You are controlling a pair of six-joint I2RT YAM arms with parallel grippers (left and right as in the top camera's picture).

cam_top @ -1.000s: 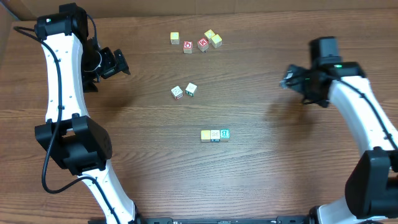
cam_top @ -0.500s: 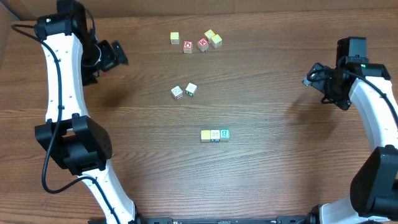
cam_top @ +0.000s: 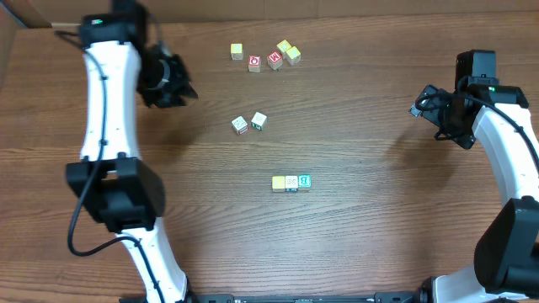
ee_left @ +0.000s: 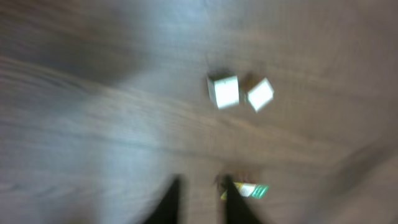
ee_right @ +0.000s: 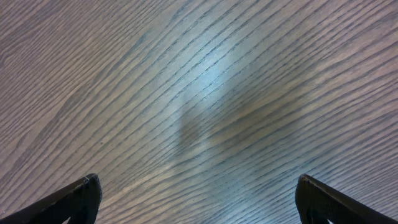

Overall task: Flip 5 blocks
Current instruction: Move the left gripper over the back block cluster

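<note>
My left tool (cam_top: 182, 85) is hovering pinched together, gripping nothing, over the desk (cam_top: 354, 227). My right tool (cam_top: 418, 108) is hanging spread wide, well off to the right. A pair of blocks (cam_top: 258, 120) is sitting near the left tool, and a row of three blocks (cam_top: 290, 183) is lying touching at mid-desk.

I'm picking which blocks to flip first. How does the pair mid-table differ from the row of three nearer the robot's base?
The pair stands with a gap between its two blocks, each turned askew; the row has three blocks touching in a straight line. The pair shows mostly white tops; the row runs yellow, pale, then a teal B. Both rest flat on the wooden table.
</note>
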